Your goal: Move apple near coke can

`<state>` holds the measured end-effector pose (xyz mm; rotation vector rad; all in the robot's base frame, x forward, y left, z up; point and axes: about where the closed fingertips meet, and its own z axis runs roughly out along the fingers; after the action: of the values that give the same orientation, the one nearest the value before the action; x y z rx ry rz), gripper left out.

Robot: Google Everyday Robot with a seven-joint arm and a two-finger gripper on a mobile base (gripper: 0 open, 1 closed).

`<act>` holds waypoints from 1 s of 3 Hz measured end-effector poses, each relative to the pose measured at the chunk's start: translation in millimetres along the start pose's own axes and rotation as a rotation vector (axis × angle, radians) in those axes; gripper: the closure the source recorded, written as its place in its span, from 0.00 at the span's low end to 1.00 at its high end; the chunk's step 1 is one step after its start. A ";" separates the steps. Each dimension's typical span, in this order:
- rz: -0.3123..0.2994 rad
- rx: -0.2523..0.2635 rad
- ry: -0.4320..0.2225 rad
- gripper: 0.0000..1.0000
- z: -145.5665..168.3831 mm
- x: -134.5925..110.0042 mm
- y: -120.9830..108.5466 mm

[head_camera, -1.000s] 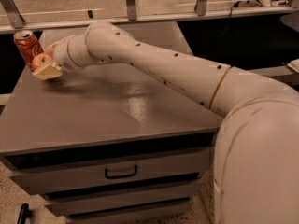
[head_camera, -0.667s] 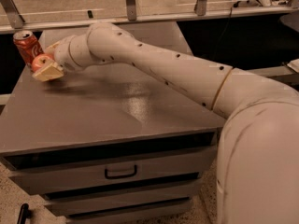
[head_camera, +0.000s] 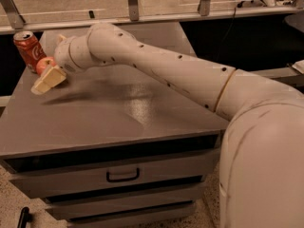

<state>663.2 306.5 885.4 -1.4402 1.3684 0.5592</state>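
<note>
Compared with a second ago, the gripper (head_camera: 47,80) has stayed almost in place and its fingers have opened wider. The apple (head_camera: 45,64) moves only slightly. The coke can (head_camera: 28,49) stays upright at the back left corner. I judge the apple is already near enough, and it has already been let go. The gripper is fully open and does not grip the apple. The apple looks round and pinkish-red, partly hidden behind the gripper, just beside the can on its front side.
</note>
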 end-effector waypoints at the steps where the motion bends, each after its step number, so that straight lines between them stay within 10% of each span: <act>1: -0.014 -0.035 0.030 0.00 -9.5 -4.9 0.1; 3: -0.052 -0.015 0.175 0.00 -133.1 -36.4 -29.0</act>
<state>640.3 200.5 975.5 -1.5613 1.4606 0.4183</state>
